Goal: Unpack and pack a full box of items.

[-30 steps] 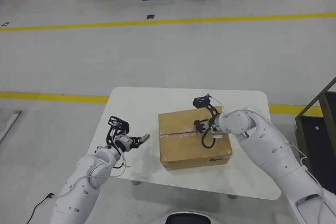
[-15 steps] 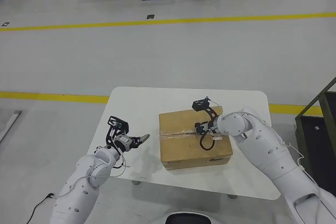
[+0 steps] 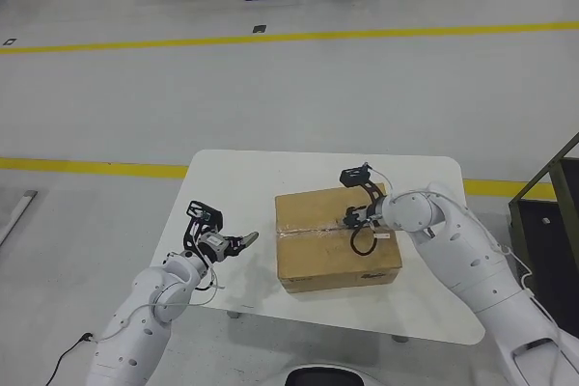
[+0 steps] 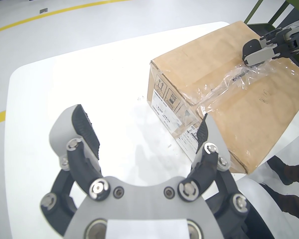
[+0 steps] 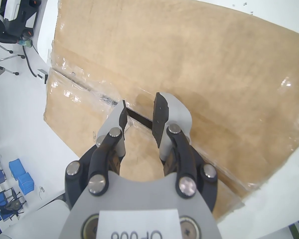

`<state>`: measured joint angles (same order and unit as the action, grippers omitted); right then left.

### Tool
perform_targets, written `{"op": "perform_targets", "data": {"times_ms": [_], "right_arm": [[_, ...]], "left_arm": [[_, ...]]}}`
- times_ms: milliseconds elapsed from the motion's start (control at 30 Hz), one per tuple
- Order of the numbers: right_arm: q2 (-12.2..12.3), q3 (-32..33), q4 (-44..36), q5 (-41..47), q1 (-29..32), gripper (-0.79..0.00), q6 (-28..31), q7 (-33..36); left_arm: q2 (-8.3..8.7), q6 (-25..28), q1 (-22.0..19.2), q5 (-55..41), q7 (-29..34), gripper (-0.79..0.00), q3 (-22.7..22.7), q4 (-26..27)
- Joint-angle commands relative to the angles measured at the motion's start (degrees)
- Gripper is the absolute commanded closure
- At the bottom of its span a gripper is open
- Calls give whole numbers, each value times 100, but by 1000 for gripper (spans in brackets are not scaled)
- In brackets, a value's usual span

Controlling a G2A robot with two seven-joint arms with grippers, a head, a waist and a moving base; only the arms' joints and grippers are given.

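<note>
A brown cardboard box (image 3: 333, 246) lies on the white table (image 3: 232, 183), right of centre, its top seam sealed with clear tape (image 4: 221, 88). My right gripper (image 3: 353, 220) points down at the seam (image 5: 89, 89) near the box's middle. Its fingers stand a little apart with the dark seam slit showing between them. A crinkled strip of tape rises off the box up to one fingertip (image 4: 249, 55). My left gripper (image 3: 246, 237) hovers open and empty over the table, just left of the box (image 4: 214, 83). The flaps are closed, so the contents are hidden.
A green metal frame (image 3: 560, 193) stands off the table's right edge. Bare tabletop lies left of and behind the box. The box's near side sits close to the table's front edge.
My right gripper has shifted a little to the right along the seam, and the tape strip has lifted with it. The left arm and the box have stayed put.
</note>
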<state>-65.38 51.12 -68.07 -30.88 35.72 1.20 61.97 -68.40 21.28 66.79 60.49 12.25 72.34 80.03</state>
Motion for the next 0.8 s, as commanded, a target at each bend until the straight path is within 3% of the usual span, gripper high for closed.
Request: {"op": "perform_targets", "data": {"times_ms": [0, 100, 200, 233, 467, 533, 567, 633, 700, 767], "right_arm": [[31, 88, -26, -44, 37, -283, -39, 27], [82, 280, -81, -18, 101, -302, -85, 16], [133, 494, -151, 71, 177, -382, -89, -20], [148, 561, -181, 119, 206, -566, -72, -36], [213, 838, -301, 260, 335, -662, -32, -96], [238, 1001, -348, 404, 384, -613, -19, -211], [252, 1115, -393, 531, 423, -453, 0, -305], [278, 1332, -526, 852, 545, -302, 177, -499], [293, 1536, -642, 1298, 713, 0, 593, -772], [284, 1617, -677, 1795, 874, 0, 1081, -947]], "left_arm": [[0, 10, -2, -1, -1, -785, -3, -6], [1, 25, -2, -3, 2, -785, -5, -9], [0, 25, -2, -8, 0, -785, -9, -9], [-1, 28, -1, -14, -10, -785, -13, -5], [-2, 8, 3, -12, -18, -785, -18, 4], [1, 0, 17, -11, -31, -785, -5, 28], [2, -9, 25, -18, -32, -785, 6, 41], [6, -28, 39, -26, -34, -785, 28, 72], [10, -35, 57, -26, -39, -785, 50, 103], [14, -47, 72, -36, -43, -785, 73, 120]]}}
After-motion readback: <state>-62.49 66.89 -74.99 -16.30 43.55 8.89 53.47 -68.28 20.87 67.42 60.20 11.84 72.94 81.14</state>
